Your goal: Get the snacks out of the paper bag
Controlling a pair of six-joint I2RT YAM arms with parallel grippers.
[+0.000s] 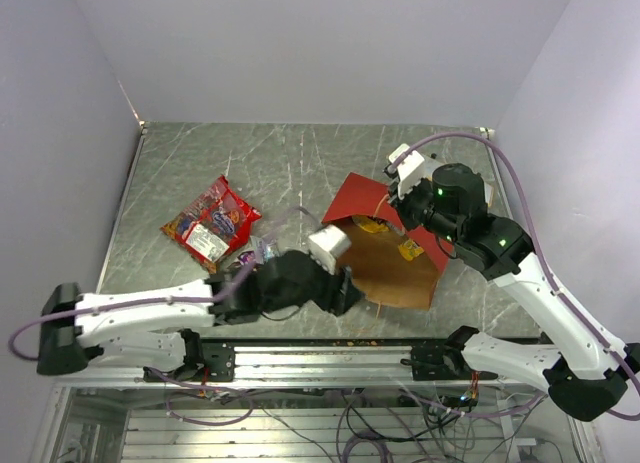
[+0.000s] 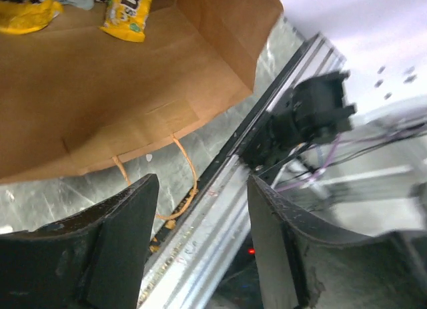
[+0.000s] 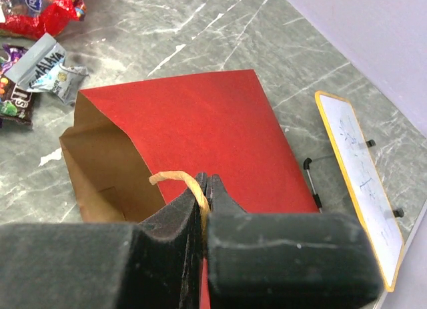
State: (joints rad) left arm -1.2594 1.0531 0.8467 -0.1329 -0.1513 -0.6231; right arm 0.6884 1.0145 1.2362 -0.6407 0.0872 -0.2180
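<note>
Though red-sided, paper bag [image 1: 395, 268] brown w/in

My left arm [image 1: 150, 313] lies low along the near edge, reaching from its base toward the middle. The left gripper [image 2: 200, 215] points to the right with its two fingers [image 2: 123, 245] set apart and nothing between them. My right arm [image 1: 540, 283] climbs from its base and angles inward, wrist bent downward. The right gripper [image 3: 203, 199] has its jaws pressed together, pinching the thin handle [image 3: 179, 178] of the paper bag [image 3: 200, 129].
</note>
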